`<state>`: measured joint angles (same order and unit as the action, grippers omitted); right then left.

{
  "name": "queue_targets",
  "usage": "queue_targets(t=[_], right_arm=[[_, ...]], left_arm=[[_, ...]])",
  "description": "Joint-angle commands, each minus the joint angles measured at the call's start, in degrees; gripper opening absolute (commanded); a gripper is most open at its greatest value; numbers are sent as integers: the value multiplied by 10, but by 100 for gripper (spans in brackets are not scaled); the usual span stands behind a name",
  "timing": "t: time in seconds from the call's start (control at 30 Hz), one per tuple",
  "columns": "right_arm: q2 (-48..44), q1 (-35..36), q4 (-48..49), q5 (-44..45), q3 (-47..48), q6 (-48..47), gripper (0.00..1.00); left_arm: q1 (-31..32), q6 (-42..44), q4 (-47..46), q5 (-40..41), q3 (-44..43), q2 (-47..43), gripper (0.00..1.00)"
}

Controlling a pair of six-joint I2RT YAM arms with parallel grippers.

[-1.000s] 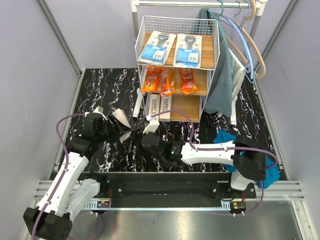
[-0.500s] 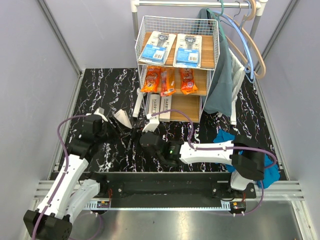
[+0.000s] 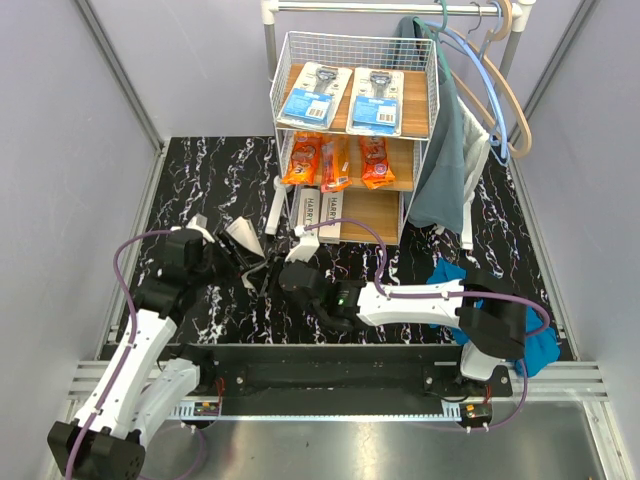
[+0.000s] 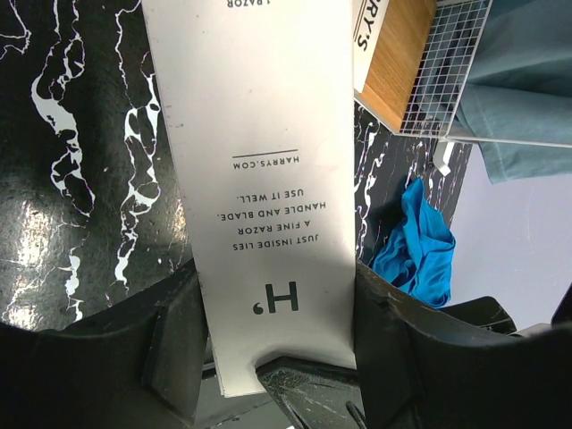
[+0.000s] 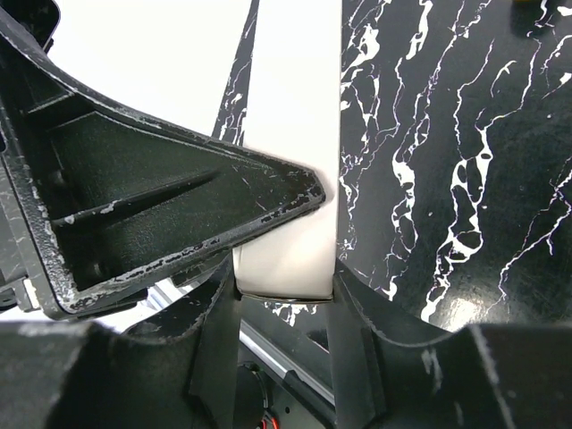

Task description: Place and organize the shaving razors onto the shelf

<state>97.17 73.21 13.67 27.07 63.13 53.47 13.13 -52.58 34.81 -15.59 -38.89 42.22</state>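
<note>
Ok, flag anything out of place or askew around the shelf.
One long white box is in the grippers outside the shelf instead of on a board. A blue cloth lies crumpled on the table's right side. The packs on the boards look tidy.

The black, white-veined table (image 3: 200, 170) carries the shelf (image 3: 372, 212) at its far middle. The clothes rack's white foot (image 3: 274, 207) lies just beside the shelf's left foot, and a crumpled blue cloth (image 3: 446, 273) lies near right.
</note>
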Motion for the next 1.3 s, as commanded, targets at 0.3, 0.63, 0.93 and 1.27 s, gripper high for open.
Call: queue_targets(t=[0.3,0.63,0.93,1.27], right_arm=[[-6,-5,21,-7,-1,1,6],[-50,-9,29,-13,-69,41,2],[-247,-9,-14,43,-258,121,0],[-509,-11,-163,160,-383,173,0]], left_arm=[[1,107,66,84,-87,0,99],[1,198,164,232,-138,-9,99],[1,194,162,227,-118,-9,99],[1,189,149,212,-98,-6,99]])
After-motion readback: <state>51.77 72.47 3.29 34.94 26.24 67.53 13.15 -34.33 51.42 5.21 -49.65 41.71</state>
